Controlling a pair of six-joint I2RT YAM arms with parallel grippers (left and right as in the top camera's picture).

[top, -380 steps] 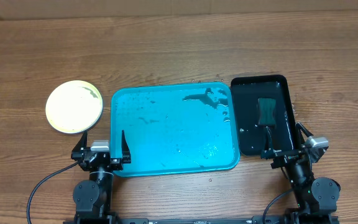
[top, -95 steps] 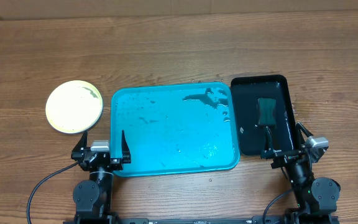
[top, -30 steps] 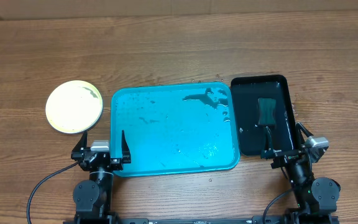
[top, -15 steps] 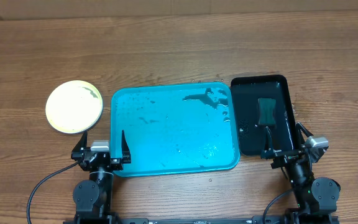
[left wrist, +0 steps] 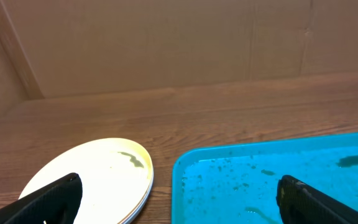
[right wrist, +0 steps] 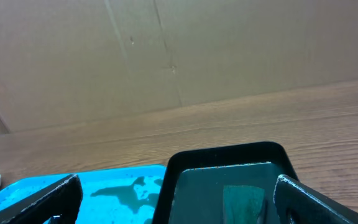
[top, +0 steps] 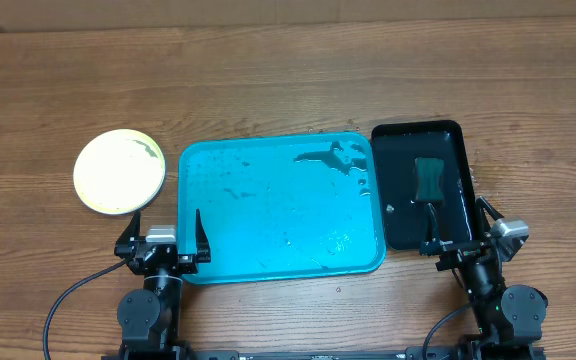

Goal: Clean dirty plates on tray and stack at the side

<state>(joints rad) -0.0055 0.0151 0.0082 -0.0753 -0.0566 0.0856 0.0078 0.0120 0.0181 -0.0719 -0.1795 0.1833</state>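
The plates [top: 118, 171] lie stacked on the table left of the turquoise tray [top: 208, 170]; the top one is yellow-white with a dark smudge. The stack also shows in the left wrist view [left wrist: 89, 177]. The tray holds only water puddles and dark specks; it shows in the left wrist view [left wrist: 272, 180] and the right wrist view [right wrist: 73, 186]. My left gripper [top: 165, 237] is open and empty at the tray's front left corner. My right gripper [top: 458, 230] is open and empty at the front of the black tray.
A smaller black tray [top: 393, 145] stands right of the turquoise one, with water and a dark green sponge [top: 429, 178] in it; it shows in the right wrist view [right wrist: 229, 158]. A cardboard wall [left wrist: 166, 43] stands behind the table.
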